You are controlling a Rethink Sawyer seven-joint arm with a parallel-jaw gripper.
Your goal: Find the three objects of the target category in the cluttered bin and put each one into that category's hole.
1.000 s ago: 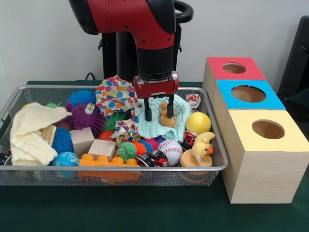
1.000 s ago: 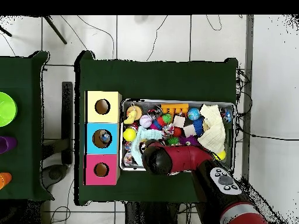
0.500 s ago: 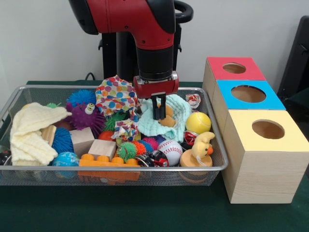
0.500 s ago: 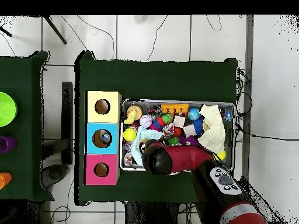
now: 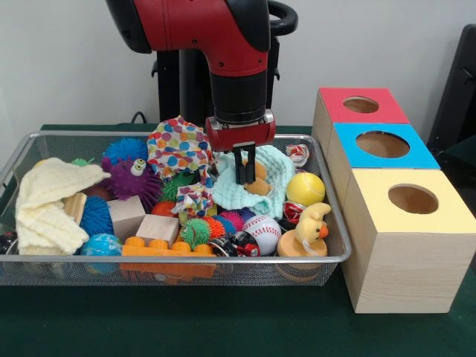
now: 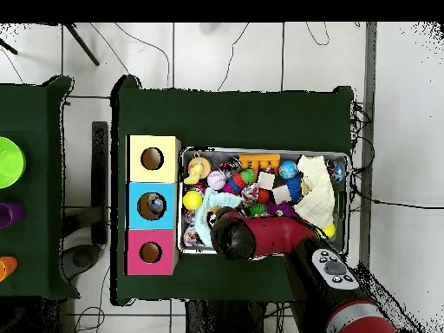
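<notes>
You're at the grasp step: your gripper (image 5: 244,172) has its fingers drawn narrow, apparently pinching the mint cloth (image 5: 272,183) that bunches around them in the bin (image 5: 336,230), so next lift straight up, clear.

Wire-mesh metal bin (image 5: 44,141), shiny along the rim. Pale matt wooden boxes (image 5: 405,253) and blocks (image 5: 158,227); soft knitted cream cloth (image 5: 46,201). Rubbery spiky balls (image 5: 134,181), glossy red arm (image 5: 201,30).

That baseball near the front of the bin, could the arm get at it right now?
Probably yes: the baseball lies on top of the clutter, nothing over it, though the tool looks shut over the mint cloth.
</notes>
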